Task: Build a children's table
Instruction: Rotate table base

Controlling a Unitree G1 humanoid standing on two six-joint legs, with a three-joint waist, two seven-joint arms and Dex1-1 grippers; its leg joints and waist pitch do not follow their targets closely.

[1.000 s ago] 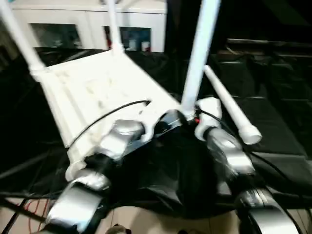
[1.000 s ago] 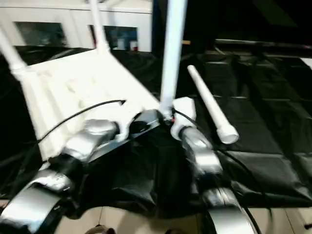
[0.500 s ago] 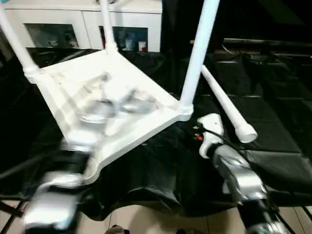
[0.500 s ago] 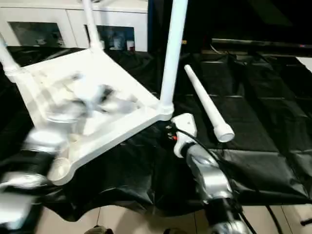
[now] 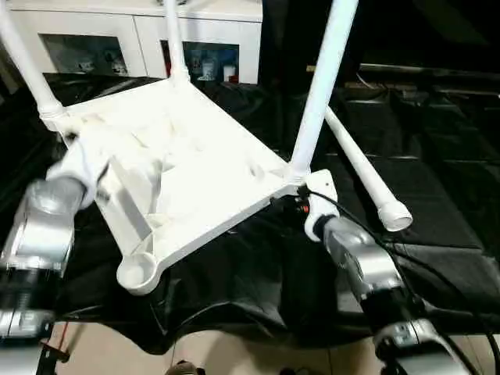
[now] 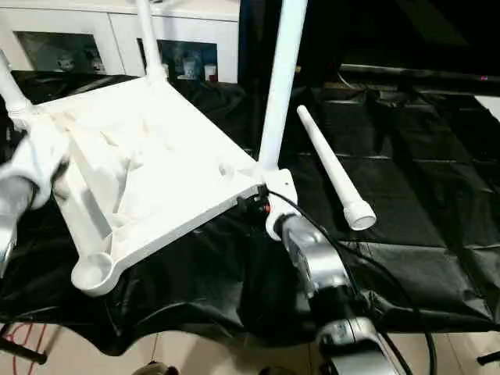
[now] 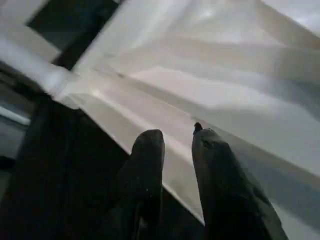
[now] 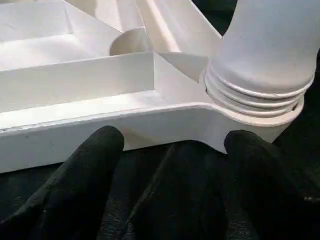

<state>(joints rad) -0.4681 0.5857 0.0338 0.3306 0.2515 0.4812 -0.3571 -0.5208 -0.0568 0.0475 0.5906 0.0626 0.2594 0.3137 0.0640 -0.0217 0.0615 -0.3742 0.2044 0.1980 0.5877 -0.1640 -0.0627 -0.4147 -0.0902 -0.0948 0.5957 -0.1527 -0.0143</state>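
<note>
The white tabletop (image 5: 195,156) lies upside down on black cloth, ribbed underside up. Three white legs stand in its corners: one at the far left (image 5: 23,62), one at the back (image 5: 173,39), one at the right (image 5: 322,86). The near corner socket (image 5: 139,272) is empty. A fourth leg (image 5: 355,164) lies loose on the cloth to the right, flared end towards me. My left gripper (image 7: 175,137) is slightly open, its fingers a little apart over the tabletop's left rim. My right gripper (image 8: 175,150) is open just before the right corner, under the leg's threaded base (image 8: 260,95).
A white cabinet with glass doors (image 5: 133,39) stands behind the table. Black cloth (image 5: 258,273) covers the work surface and hangs over its near edge above a light floor (image 5: 234,351). Black mats (image 5: 437,156) extend to the right. A cable (image 5: 437,273) runs along my right arm.
My left arm swept from the right corner across the tabletop to its left rim. My right gripper stayed by the right corner.
</note>
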